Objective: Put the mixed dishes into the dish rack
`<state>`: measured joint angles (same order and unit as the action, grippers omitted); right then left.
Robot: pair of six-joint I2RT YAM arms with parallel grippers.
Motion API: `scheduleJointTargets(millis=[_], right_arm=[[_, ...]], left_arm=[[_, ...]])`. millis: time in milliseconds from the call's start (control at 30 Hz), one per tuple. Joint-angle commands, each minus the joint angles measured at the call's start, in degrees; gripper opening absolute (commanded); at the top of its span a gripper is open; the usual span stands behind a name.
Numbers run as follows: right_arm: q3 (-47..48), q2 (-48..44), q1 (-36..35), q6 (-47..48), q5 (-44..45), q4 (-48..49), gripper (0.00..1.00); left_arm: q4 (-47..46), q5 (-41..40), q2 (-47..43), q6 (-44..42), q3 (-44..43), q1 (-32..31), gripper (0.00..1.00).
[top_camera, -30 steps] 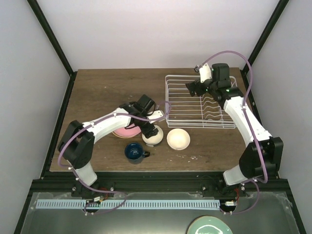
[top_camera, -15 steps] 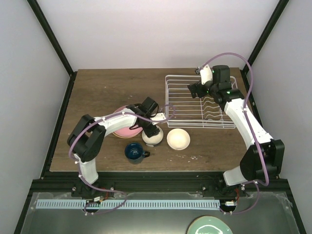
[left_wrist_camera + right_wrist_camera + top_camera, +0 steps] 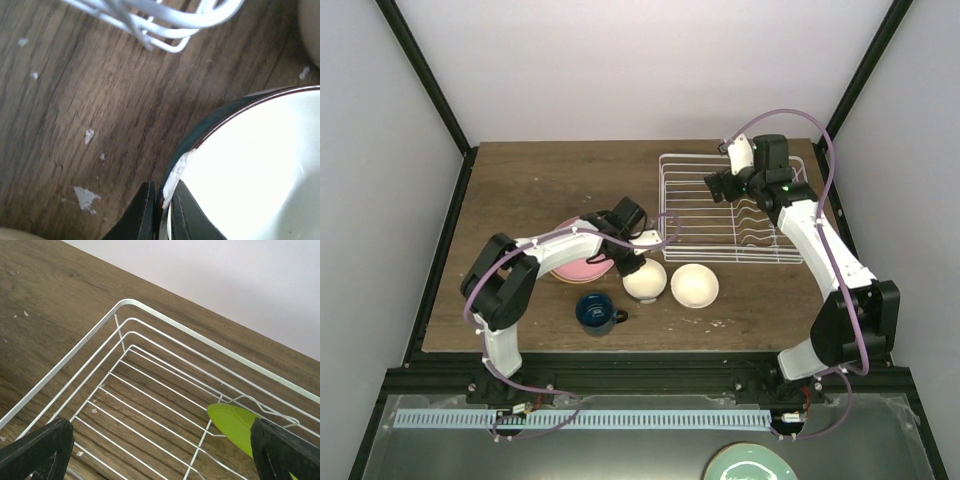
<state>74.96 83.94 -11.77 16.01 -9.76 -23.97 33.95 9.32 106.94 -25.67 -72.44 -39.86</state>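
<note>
My left gripper [image 3: 626, 263] is shut on the rim of a cream bowl [image 3: 646, 281]. In the left wrist view its fingertips [image 3: 145, 212] pinch the dark-edged rim of that bowl [image 3: 250, 170], one inside and one outside. A second cream bowl [image 3: 694, 285] sits touching it on the right. The dark blue mug [image 3: 595, 312] stands in front, and a pink plate [image 3: 575, 266] lies under the left arm. My right gripper [image 3: 162, 455] hangs open over the white dish rack [image 3: 692, 215], nothing between its fingers. A lime green plate [image 3: 232, 424] stands in the dish rack [image 3: 150, 310].
The rack's near corner wires [image 3: 165, 22] show just beyond the held bowl. A pale teal plate [image 3: 750, 463] lies off the table at the bottom. Bare brown wood spreads over the table's back left [image 3: 540, 180].
My left gripper has shut on the cream bowl's rim. That bowl has slid a little right, nudging the second bowl right. The right arm has barely moved.
</note>
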Motion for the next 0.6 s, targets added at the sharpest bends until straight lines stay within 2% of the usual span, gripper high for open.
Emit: scheduleJointTargets(millis=[0, 300, 567], right_arm=[[1.78, 1.34, -0.24, 0.85, -0.03, 0.31, 0.98], [2.59, 2.28, -0.32, -0.66, -3.81, -2.37, 0.98], [0.66, 1.64, -0.34, -5.61, -14.67, -2.61, 0.99]], left_arm=[[0.8, 2.45, -1.91, 0.4, -0.38, -0.14, 0.0], [6.51, 5.17, -7.82, 2.57, 1.0, -0.19, 0.0], [7.77, 7.07, -19.29, 8.04, 2.86, 1.49, 0.0]])
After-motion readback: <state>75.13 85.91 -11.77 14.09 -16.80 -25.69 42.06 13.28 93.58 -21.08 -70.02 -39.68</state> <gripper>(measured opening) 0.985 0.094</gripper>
